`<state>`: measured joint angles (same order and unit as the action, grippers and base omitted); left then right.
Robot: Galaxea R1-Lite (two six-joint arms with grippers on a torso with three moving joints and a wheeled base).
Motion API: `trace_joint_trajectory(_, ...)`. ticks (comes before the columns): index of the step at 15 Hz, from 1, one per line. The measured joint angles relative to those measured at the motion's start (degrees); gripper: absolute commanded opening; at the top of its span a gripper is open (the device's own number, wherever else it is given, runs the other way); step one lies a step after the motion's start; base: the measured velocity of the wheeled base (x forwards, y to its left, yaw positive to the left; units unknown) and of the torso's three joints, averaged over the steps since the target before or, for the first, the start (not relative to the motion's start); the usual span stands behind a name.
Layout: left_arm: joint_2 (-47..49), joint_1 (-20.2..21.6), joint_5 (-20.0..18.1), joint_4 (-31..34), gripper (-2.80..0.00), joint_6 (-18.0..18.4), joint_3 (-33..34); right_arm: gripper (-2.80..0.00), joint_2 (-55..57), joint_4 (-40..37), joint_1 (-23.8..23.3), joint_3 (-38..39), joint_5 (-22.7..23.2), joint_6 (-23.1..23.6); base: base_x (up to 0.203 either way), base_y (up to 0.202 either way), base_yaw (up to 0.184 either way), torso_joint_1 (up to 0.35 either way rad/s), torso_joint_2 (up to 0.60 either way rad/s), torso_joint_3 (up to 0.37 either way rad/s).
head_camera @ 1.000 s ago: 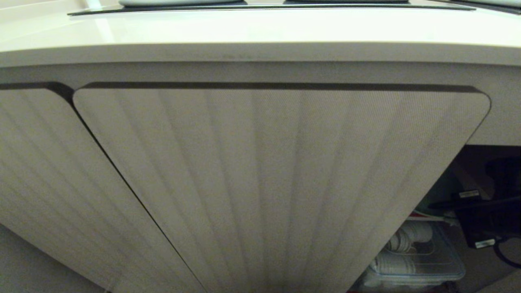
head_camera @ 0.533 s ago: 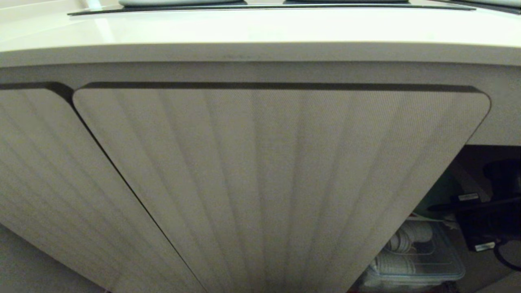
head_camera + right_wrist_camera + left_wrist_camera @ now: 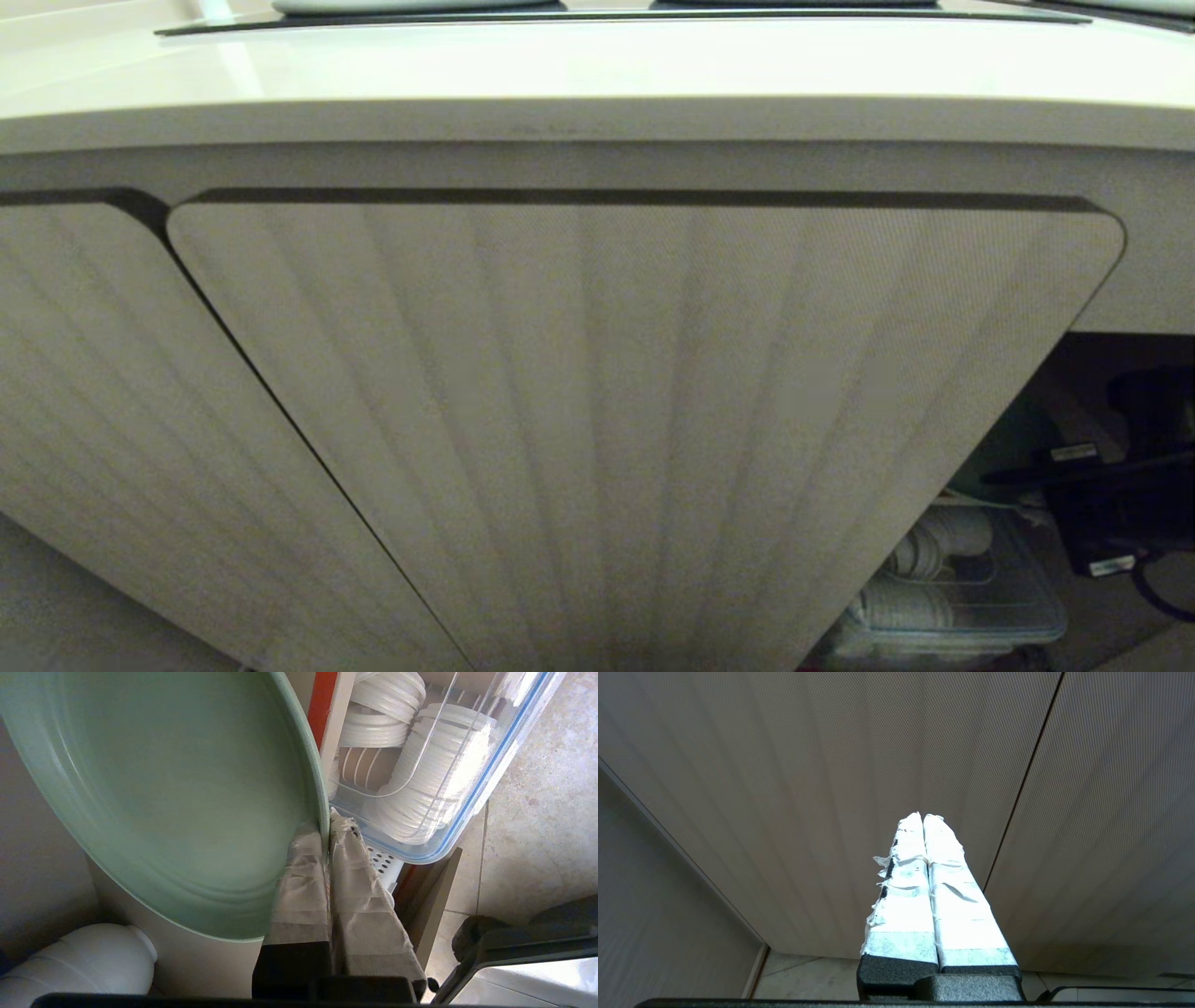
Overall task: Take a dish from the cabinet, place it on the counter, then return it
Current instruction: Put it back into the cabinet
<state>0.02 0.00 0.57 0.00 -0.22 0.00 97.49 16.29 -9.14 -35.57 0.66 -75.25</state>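
A: Head view gives mostly the cabinet [image 3: 644, 420] — its ribbed door shut across the middle, an opening at the lower right — with the counter [image 3: 597, 65] above.

B: And the dish [image 3: 163, 793]?

A: Right wrist view: it stands on edge inside the cabinet, the right gripper [image 3: 327, 828] clenched on its rim.

B: Risks?

A: It's a thin pinch on one edge of a wide plate, so I'd expect it to swing or slip if tilted fast. The clear storage box [image 3: 448, 765] of white rings sits just beside, the white bottle [image 3: 79, 961] near; a sideways pull could knock either.

B: Left side?

A: The left gripper [image 3: 923, 817] is parked by the doors, tips pressed together — holding nothing.
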Motion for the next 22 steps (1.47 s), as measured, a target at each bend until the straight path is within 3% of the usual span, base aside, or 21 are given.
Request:
trace_joint_trajectory(1,0.0,0.0,0.0,0.0,-2.80,0.0,0.0,-2.80,0.0,0.0,0.0,0.0,0.0,0.0,0.000,0.000,0.000,0.000,0.00,0.000)
trace_joint_trajectory(2,0.0,0.0,0.0,0.0,-2.80,0.0,0.0,0.00,0.0,0.0,0.0,0.0,0.0,0.0,0.000,0.000,0.000,0.000,0.00,0.000)
trace_joint_trajectory(22,0.0,0.0,0.0,0.0,-2.80,0.0,0.0,0.00,-0.9,0.1,0.5,0.4,-2.6,0.2,0.000,0.000,0.000,0.000,0.00,0.000)
